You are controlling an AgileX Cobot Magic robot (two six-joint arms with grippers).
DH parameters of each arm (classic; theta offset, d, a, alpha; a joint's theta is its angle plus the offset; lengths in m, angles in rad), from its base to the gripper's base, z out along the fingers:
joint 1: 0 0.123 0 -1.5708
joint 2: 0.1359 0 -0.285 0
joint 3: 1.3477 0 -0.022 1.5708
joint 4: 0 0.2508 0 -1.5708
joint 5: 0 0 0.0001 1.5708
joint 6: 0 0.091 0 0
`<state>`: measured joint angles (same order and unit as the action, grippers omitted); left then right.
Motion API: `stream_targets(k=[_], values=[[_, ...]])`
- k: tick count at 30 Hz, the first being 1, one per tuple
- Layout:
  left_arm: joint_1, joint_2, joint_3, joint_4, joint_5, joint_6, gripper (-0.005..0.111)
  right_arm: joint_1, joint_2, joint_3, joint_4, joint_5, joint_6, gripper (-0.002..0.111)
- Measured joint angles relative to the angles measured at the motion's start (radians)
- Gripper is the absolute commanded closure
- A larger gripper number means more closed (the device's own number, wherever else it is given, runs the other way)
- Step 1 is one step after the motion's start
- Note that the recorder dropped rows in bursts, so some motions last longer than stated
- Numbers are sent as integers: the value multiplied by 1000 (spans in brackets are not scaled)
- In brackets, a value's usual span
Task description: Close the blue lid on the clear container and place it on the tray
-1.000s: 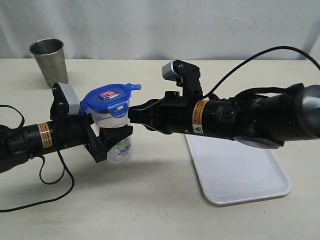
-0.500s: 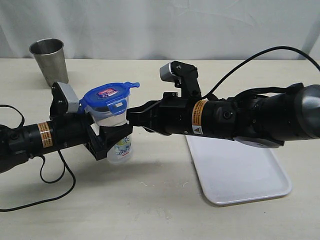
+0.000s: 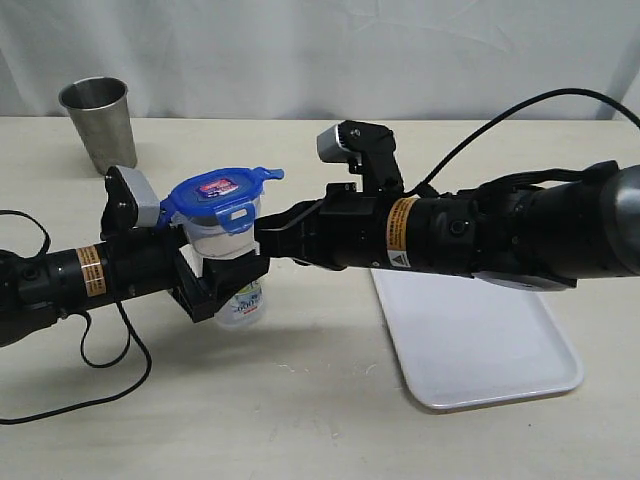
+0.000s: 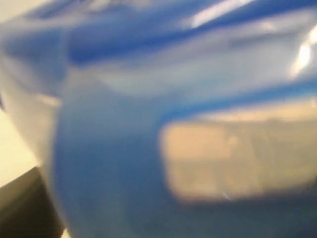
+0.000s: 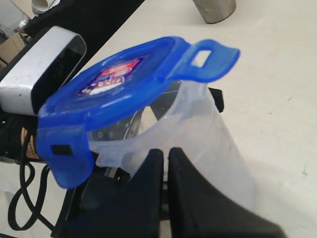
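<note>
The clear container stands upright between the black fingers of my left gripper; I cannot make out whether they press on it. The blue lid lies a little tilted on its rim. In the right wrist view one flap of the blue lid sticks up, another hangs down, and the rim shows through a gap. My right gripper is shut and empty, its tips against the clear container just under the lid. Blurred blue plastic fills the left wrist view. The white tray lies under the right arm.
A grey steel cup stands at the back left, also seen as the steel cup in the right wrist view. The left arm's cable loops over the table in front. A white curtain closes off the back.
The right arm has crept slightly towards the container, its shut tips staying under the lid. Lid and container have rocked a little. The left arm has stayed where it was.
</note>
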<state>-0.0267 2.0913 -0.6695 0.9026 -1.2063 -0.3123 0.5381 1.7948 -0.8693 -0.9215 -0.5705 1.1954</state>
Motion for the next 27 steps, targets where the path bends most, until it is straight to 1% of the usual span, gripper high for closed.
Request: stream_targets(k=[5, 12, 19, 21, 27], values=[[0, 0, 0, 7, 0, 0, 23, 0, -36, 0, 0, 92, 0, 104], [0, 0, 0, 31, 1, 0, 22, 0, -73, 0, -6, 123, 0, 104], [0, 0, 0, 33, 4, -2, 5, 0, -73, 0, -26, 129, 0, 104], [0, 0, 0, 33, 9, -2, 3, 0, -73, 0, -26, 131, 0, 104], [0, 0, 0, 38, 53, -8, 3, 0, -74, 0, -48, 144, 0, 104]])
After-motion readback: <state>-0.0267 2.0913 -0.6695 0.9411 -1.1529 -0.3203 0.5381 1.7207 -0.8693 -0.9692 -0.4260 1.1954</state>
